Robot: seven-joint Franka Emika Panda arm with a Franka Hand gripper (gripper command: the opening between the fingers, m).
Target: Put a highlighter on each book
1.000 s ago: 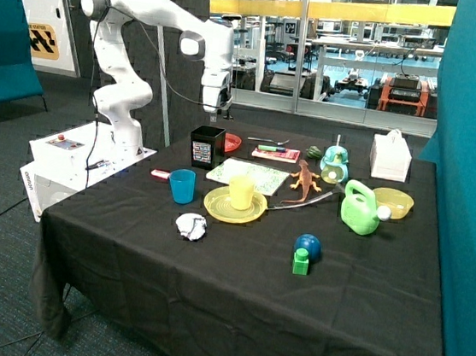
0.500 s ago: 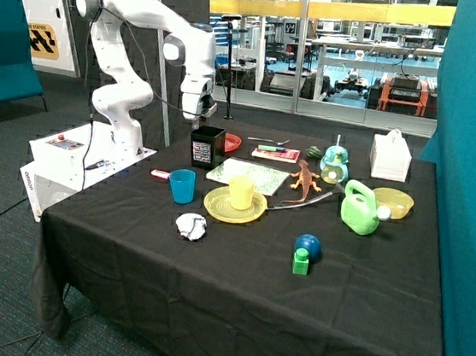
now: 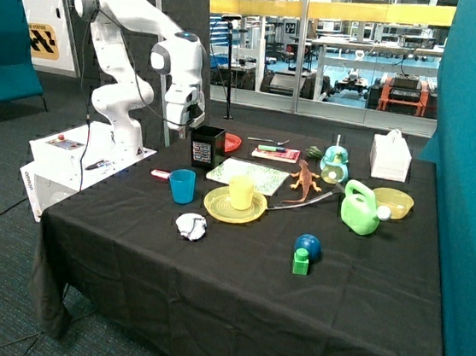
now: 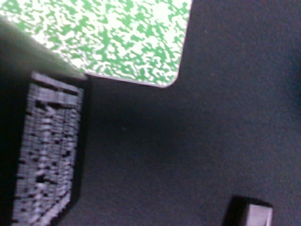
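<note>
Arm's jaws (image 3: 181, 123) hang above table (image 3: 236, 272) beside black box (image 3: 206, 146); whether open or holding anything, cannot tell. Green-speckled book (image 3: 250, 174) bare behind yellow plate (image 3: 218, 203). Red book (image 3: 276, 154) carries green highlighter (image 3: 271, 148).

Glossy white arm (image 3: 126, 24), grey joints

White book (image 3: 252, 174) speckled green; smaller book (image 3: 276, 154) red-pink; tablecloth (image 3: 234, 289) black; highlighter (image 3: 160, 173) seemingly pink.
</note>
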